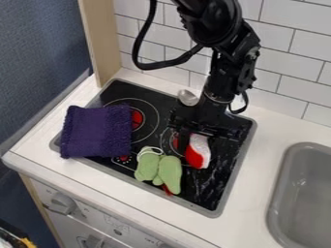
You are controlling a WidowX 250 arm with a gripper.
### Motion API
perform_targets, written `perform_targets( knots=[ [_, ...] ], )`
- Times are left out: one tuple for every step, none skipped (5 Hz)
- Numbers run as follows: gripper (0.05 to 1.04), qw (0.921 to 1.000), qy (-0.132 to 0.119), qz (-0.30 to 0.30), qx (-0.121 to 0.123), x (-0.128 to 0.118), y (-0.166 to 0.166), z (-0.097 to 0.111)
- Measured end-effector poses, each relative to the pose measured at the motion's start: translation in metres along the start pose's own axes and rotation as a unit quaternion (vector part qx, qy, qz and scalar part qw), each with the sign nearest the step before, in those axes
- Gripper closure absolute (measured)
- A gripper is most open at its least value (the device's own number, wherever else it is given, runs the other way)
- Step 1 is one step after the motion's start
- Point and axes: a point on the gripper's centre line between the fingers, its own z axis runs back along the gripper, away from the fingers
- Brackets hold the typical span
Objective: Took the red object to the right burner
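The black gripper (194, 133) hangs down over the right part of the black stove, at the upper end of a red and white object (198, 155). That object lies just right of the right burner (175, 141), whose red centre is partly covered by the gripper. Whether the gripper holds the object is hidden from this angle.
A purple cloth (97, 131) covers the stove's left side, beside the left burner (136, 119). Green mitt-like items (169, 173) lie near the front edge, with a bit of red beneath. Behind are a silver spoon (188, 97) and tiled wall; a grey sink (304, 193) is right.
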Motion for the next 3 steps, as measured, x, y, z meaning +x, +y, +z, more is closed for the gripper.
perform_targets(
  knots=[
    [0.107, 0.9999, 0.010, 0.000, 0.006, -0.0014, 0.0002, -0.0032],
    [0.077, 0.9999, 0.009, 0.005, 0.006, -0.0015, 0.0008, -0.0033],
    [0.082, 0.9998, 0.012, 0.017, 0.007, -0.0018, 0.0079, -0.0046]
  ],
)
